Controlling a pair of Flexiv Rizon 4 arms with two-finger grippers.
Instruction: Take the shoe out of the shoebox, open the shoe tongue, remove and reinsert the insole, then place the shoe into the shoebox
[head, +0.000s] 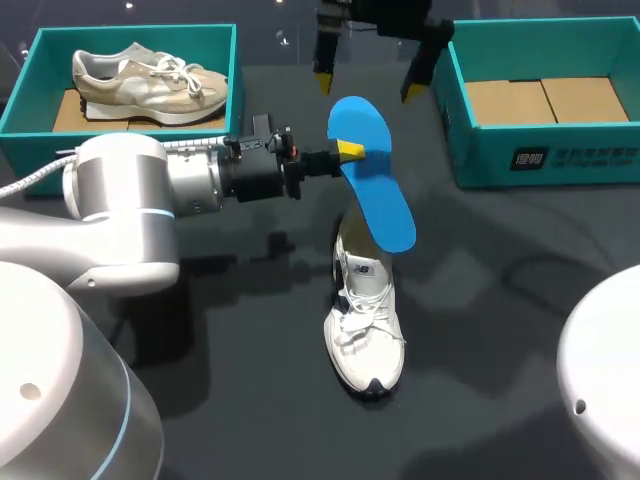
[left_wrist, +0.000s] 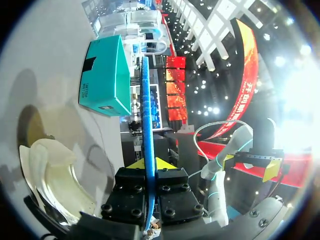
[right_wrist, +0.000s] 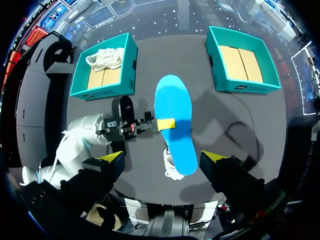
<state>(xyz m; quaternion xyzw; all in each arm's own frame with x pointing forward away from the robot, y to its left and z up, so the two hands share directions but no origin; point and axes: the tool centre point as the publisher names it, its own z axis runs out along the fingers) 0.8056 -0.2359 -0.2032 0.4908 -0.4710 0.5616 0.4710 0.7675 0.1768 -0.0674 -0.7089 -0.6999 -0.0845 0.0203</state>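
In our head view the flat blue foam insole (head: 372, 170) hides the heel end of the white lace-up sneaker (head: 366, 330) beneath it. From our right wrist only a small part of the sneaker shows past the insole. Our left wrist sees the insole edge-on, faces hidden.

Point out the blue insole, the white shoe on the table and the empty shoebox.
blue insole (head: 380, 195), head view, its middle
white shoe (head: 365, 322), head view, on its laces
empty shoebox (head: 490, 155), head view, front wall
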